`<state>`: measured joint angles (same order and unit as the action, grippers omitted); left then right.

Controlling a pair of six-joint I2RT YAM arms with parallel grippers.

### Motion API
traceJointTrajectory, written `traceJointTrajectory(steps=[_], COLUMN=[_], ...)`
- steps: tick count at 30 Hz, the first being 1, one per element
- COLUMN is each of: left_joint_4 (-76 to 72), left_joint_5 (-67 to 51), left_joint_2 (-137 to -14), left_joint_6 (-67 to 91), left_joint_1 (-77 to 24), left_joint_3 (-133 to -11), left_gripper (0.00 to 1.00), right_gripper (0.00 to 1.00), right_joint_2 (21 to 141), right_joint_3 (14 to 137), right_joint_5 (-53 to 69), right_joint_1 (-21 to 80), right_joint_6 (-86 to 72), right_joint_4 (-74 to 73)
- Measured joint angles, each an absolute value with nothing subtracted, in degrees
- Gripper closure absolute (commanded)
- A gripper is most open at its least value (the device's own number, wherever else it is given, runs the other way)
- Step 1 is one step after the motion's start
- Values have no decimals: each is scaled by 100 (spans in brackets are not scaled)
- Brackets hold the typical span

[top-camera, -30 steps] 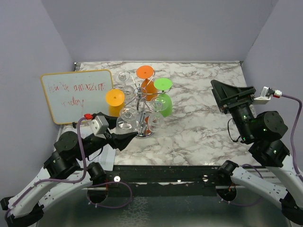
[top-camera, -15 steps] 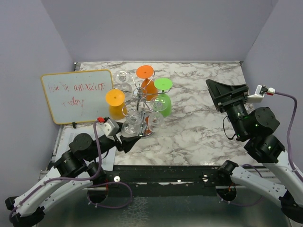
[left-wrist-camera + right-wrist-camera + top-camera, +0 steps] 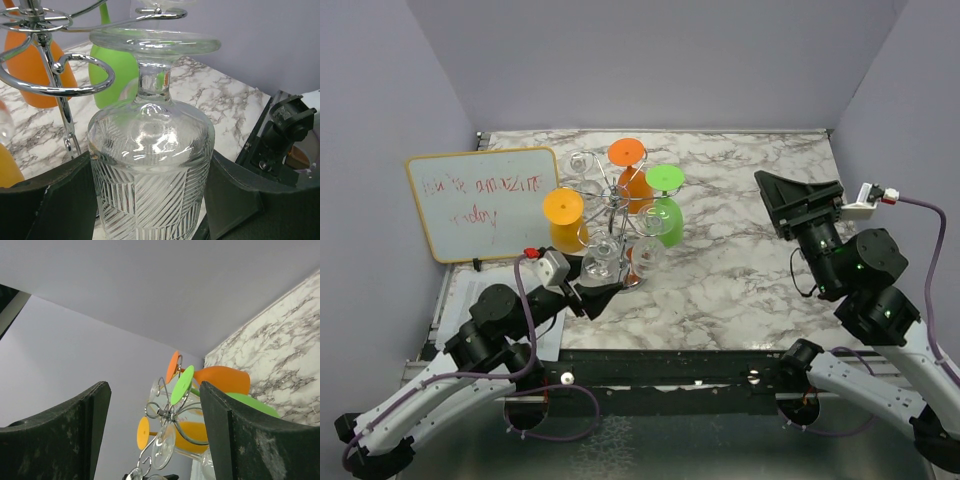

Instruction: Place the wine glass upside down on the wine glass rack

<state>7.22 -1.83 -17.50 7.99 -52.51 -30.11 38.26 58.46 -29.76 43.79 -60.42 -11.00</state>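
I see a whiteboard (image 3: 483,203) with red scribbles at the left of the marble table (image 3: 750,250); beside it, foot-up, a yellow glass (image 3: 563,205), orange glass (image 3: 627,153) and green glass (image 3: 664,178).

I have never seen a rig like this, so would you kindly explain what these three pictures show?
This is a robot with a left arm and a right arm, bolted at the near edge of a marble table. The overhead picture looks down from behind them. The other two come from a camera on each wrist, so the dark shapes at their edges belong to the arm itself. On the table stand a chrome rack with coloured glasses hanging upside down, and a whiteboard. The left pincer grips a clear wine glass upside down by its bowl, foot up beside a rack loop. The right pincer is open, empty and raised aside.
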Motion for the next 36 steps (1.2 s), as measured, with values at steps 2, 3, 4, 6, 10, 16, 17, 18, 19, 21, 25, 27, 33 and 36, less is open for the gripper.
traceJointTrajectory(steps=[2, 3, 4, 6, 10, 16, 17, 18, 19, 21, 25, 27, 33, 36], left_joint_4=[657, 646, 600, 427, -113, -733, -803, -882, -978, -1111, -1299, -1306, -1398, -1409], left_joint_5=[-183, -180, -178, -174, -5, 336, 390, 432, 464, 528, 694, 805, 1184, 1332], left_joint_2=[-1798, -1848, -1927, -2051, -2189, -2370, -2410, -2453, -2508, -2587, -2716, -2718, -2421, -2351], left_joint_6=[851, 871, 902, 950, 1044, 1094, 1092, 1087, 1070, 1041, 1000, 998, 982, 974], left_joint_1=[-5251, -5251, -5251, -5251, -5251, -5251, -5251, -5251, -5251, -5251, -5251, -5251, -5258, -5258], left_joint_3=[-2945, -2941, -2936, -2897, -2637, -2366, -2364, -2364, -2364, -2364, -2364, -2364, -2196, -2145], left_gripper=[74, 74, 74, 74, 74, 75, 75, 75, 75, 75, 76, 76, 76, 76], right_gripper=[24, 24, 24, 24, 24, 25, 25, 25, 25, 25, 25, 25, 25, 25], right_joint_2=[3789, 3767, 3743, 3677, 3570, 3489, 3474, 3454, 3435, 3393, 3328, 3308, 3262, 3249], right_joint_3=[5839, 5837, 5837, 5837, 5839, 5839, 5839, 5839, 5839, 5837, 5830, 5819, 5795, 5776], right_joint_5=[-3002, -3022, -3037, -3081, -3133, -3170, -3170, -3170, -3170, -3173, -3183, -3192, -3234, -3236], right_joint_1=[4379, 4379, 4379, 4379, 4379, 4379, 4379, 4379, 4379, 4379, 4379, 4379, 4379, 4379], right_joint_6=[-6040, -6040, -6040, -6040, -6040, -6040, -6042, -6049, -6058, -6071, -6106, -6106, -6139, -6149], right_joint_4=[-1103, -1103, -1103, -1103, -1114, -1205, -1216, -1216, -1219, -1219, -1221, -1225, -1275, -1284])
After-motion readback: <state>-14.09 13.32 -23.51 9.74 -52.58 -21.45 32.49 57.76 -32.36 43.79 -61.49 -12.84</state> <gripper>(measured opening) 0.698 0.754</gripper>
